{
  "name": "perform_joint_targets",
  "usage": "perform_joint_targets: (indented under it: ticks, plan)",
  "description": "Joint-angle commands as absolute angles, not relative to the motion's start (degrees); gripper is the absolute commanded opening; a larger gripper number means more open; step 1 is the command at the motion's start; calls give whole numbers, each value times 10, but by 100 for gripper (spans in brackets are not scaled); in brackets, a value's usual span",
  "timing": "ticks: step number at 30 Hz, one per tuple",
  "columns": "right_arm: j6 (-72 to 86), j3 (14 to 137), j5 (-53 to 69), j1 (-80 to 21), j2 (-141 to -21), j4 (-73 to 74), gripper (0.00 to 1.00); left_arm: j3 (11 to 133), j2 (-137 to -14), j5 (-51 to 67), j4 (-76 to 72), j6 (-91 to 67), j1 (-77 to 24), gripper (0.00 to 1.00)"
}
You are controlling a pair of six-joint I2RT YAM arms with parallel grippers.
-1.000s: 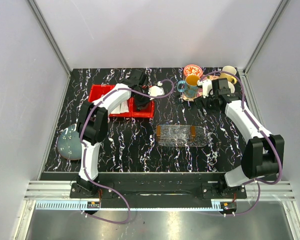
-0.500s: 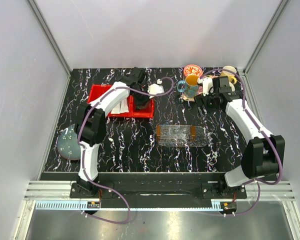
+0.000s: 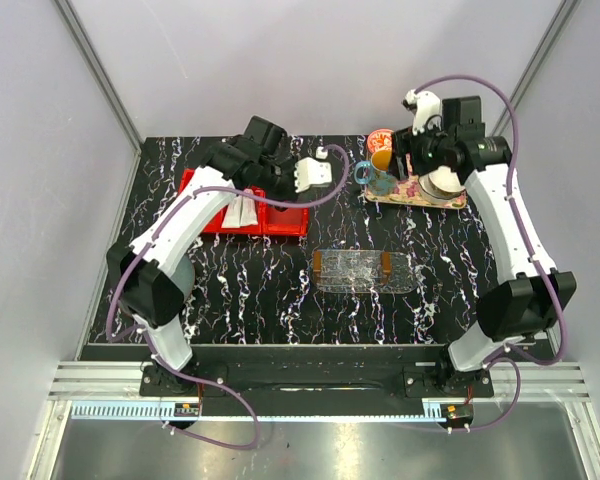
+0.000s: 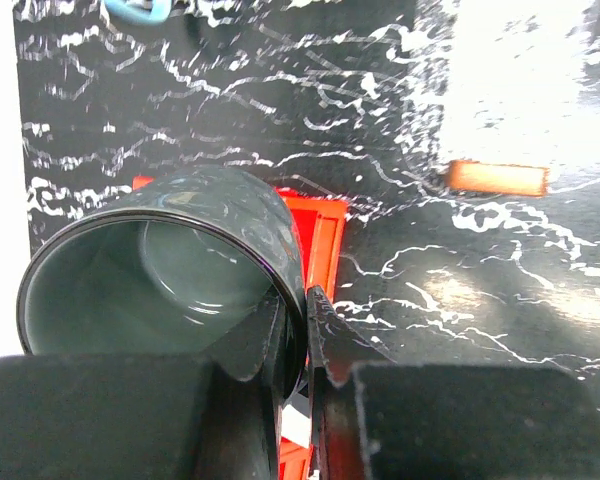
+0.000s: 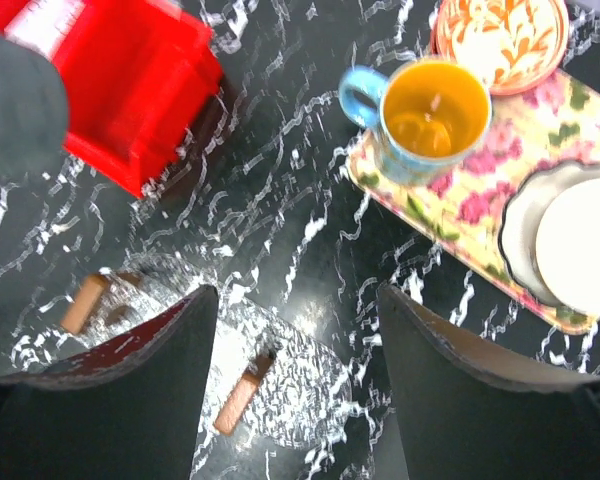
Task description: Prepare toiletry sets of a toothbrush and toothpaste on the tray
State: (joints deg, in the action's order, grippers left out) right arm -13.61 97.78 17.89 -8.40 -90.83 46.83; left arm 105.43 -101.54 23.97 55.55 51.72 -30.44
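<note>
The clear tray [image 3: 355, 270] with orange-brown ends lies at the table's middle and looks empty. It also shows in the right wrist view [image 5: 238, 400]. One of its orange ends shows in the left wrist view [image 4: 495, 178]. White toothpaste tubes [image 3: 242, 212] lie in the red bin [image 3: 195, 180]. The toothbrush is not in view. My left gripper [image 4: 305, 320] is raised above the bin [image 4: 325, 225] and shut on the rim of a dark grey cup [image 4: 170, 250]. My right gripper [image 5: 295, 300] is open and empty, high over the floral tray [image 3: 420, 192].
The floral tray [image 5: 460, 215] at the back right carries a blue mug with a yellow inside [image 5: 430, 115], an orange patterned cup [image 5: 500, 35] and a white dish [image 5: 580, 245]. The red bin [image 5: 130, 70] stands at the back left.
My left gripper rose out of the red bin with the dark cup. My right arm lifted and swung back, from beside the floral tray to high above it.
</note>
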Motion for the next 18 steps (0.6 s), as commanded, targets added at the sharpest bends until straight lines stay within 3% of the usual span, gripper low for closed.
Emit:
perform_joint_targets:
  ticks: [1,7,18]
  plan:
    - [-107,1102,244,-87,-964,540,70,1100,-976,257,577,562,-347,0]
    - [-102,1169,261,-108,-1002,573,68,1122,-988,189,595,578,-400,0]
    - [-98,1165,278,-175,-1018,585,68,1138,-1035,113,594,576,-451,0]
